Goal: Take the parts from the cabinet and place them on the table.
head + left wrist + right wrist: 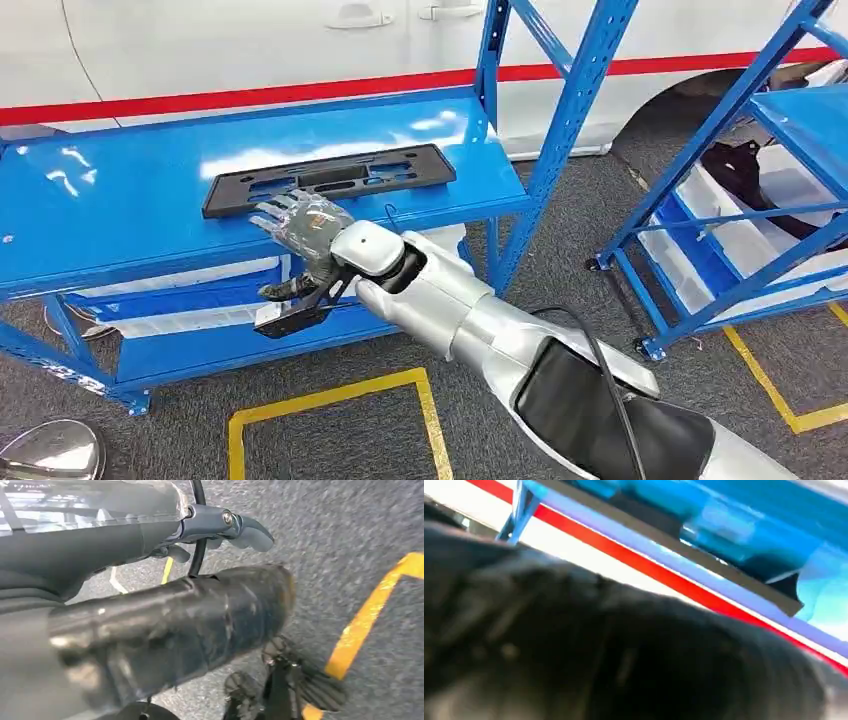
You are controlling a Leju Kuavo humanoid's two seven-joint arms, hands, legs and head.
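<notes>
Head view first: a black part (330, 178), long and flat with slots cut through it, is seen lying on the top shelf of the blue rack (120, 200), near its front edge and closer to the right end. The right hand (300, 225) is reached in from the lower right on a silver arm, with the fingers laid out flat over the front edge of the shelf, at the part's lower left corner. Fingertips look to be touching or just short of the part; it can't be told which. Nothing is gripped, the fingers are spread and loose. A lower shelf with white trays is seen under the hand. A second blue rack (760, 200) is stood well apart on the right, with white bins in it. Yellow tape lines (330, 400) are marked on the grey carpet, and a white car body with a red stripe is behind the rack.

Left wrist view: the left hand (210, 527) is seen over grey carpet with a yellow line (370, 615), pretty blurry. Fingers seem curled a bit, nothing is seen held, but its state honestly can't be told.

Right wrist view: mostly a dark blur up close, with the blue shelf (734, 525) and the red stripe (664, 572) beyond it.
</notes>
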